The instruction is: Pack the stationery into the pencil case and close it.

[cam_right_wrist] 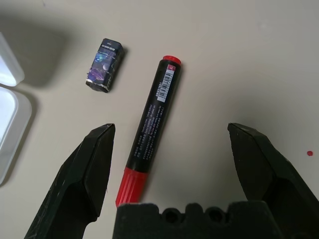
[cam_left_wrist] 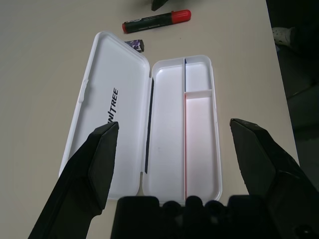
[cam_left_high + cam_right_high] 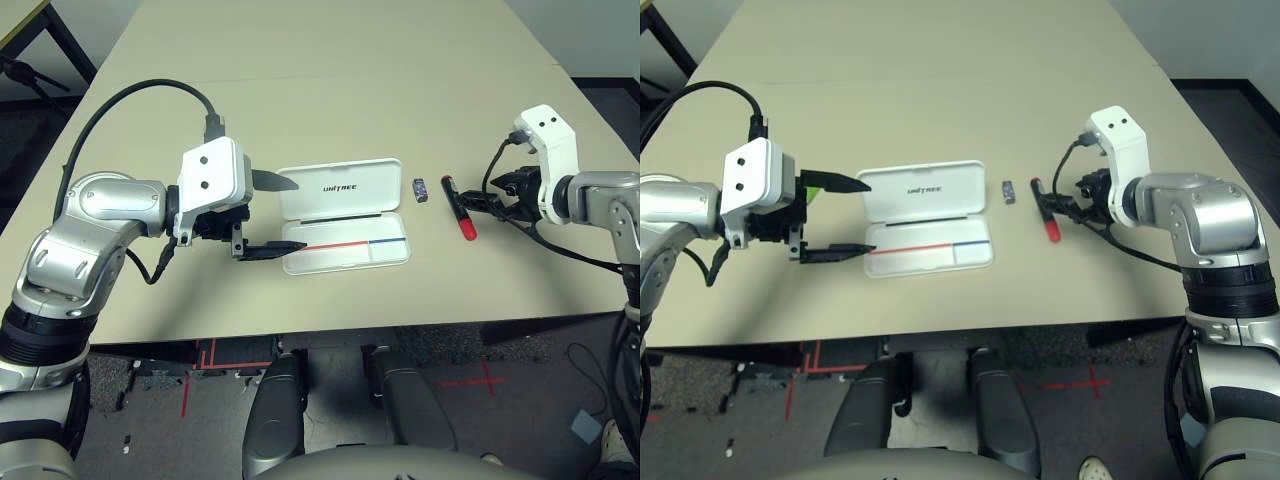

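At 3 o'clock of white plastic hinged pencil case [image 3: 345, 228], lying open, red marker w/ black barrel [image 1: 148, 128] lies between open right gripper [image 1: 174, 147] fingers; left gripper [image 2: 182, 149] open too. Risk: off-centre pinch rolls marker into small dark block [image 1: 103, 65].

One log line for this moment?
pencil case: open, empty | red marker, small block: on table | left gripper: open by case | right gripper: open over marker

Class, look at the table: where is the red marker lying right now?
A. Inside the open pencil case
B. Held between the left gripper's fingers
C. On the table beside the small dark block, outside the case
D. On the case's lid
C: the red marker lies flat on the table next to the small dark block, clear of the open pencil case.
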You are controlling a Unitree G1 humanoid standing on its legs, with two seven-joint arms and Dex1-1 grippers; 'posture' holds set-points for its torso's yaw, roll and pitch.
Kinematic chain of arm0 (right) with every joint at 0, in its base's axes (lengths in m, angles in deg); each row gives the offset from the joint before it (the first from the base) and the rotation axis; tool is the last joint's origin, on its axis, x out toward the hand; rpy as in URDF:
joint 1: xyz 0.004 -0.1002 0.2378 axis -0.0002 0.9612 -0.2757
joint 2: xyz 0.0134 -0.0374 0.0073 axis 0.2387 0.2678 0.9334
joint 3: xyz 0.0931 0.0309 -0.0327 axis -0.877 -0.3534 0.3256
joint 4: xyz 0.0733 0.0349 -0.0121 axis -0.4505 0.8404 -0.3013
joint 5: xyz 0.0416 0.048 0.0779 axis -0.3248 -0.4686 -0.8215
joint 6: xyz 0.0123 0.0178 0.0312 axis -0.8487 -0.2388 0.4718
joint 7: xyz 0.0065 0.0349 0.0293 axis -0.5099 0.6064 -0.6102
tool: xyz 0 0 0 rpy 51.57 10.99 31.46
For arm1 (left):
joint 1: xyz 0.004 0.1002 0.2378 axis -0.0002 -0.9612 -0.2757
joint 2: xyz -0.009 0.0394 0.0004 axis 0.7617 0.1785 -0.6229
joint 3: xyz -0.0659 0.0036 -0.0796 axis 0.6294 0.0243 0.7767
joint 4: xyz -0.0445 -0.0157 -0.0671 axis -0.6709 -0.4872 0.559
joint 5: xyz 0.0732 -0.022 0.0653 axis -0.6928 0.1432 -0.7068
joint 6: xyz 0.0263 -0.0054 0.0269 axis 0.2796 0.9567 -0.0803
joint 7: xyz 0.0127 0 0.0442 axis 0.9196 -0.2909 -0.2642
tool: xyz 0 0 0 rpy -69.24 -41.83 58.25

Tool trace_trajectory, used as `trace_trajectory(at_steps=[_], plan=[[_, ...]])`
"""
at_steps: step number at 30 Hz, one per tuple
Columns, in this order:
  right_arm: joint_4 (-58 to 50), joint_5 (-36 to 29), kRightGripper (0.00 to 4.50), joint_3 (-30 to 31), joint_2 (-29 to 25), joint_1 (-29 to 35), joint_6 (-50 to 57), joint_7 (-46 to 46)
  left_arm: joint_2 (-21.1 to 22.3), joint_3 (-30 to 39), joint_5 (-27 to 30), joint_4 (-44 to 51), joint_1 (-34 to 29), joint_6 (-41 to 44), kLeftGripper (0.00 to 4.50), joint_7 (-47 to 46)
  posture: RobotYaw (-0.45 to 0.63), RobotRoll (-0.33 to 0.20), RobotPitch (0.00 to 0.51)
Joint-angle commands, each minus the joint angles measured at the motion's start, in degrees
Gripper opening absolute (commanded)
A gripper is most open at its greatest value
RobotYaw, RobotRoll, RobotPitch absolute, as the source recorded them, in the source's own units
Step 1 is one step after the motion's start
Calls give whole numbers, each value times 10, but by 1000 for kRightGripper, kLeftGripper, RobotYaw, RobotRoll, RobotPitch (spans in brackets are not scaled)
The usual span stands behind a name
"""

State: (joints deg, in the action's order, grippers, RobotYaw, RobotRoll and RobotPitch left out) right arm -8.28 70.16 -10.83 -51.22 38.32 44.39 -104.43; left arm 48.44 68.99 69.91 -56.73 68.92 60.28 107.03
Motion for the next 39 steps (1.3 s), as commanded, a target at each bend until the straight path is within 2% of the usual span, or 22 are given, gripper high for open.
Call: trace_trajectory(at_steps=[1,14,22,25,30,34,39], plan=[[16,5,4500,2,11,-8,16,21,4,11,14,21,3,10,4487,-8,-7,0,198],[58,8,4500,24,72,-15,51,70,11,16,24,46,-3,28,4487,-21,24,0,199],[95,22,4500,32,88,-18,37,84,10,16,26,58,-6,38,4487,-30,34,0,195],[106,26,3896,32,90,-20,31,84,9,15,27,59,-5,39,4500,-33,37,0,193],[114,35,1953,38,76,-22,24,74,9,13,28,60,-6,38,4500,-35,36,0,189],[127,39,585,42,55,-34,16,59,9,12,28,60,-6,36,4500,-36,36,0,185],[140,46,504,66,15,-52,-10,17,9,10,25,58,-8,31,4500,-36,35,0,181]])
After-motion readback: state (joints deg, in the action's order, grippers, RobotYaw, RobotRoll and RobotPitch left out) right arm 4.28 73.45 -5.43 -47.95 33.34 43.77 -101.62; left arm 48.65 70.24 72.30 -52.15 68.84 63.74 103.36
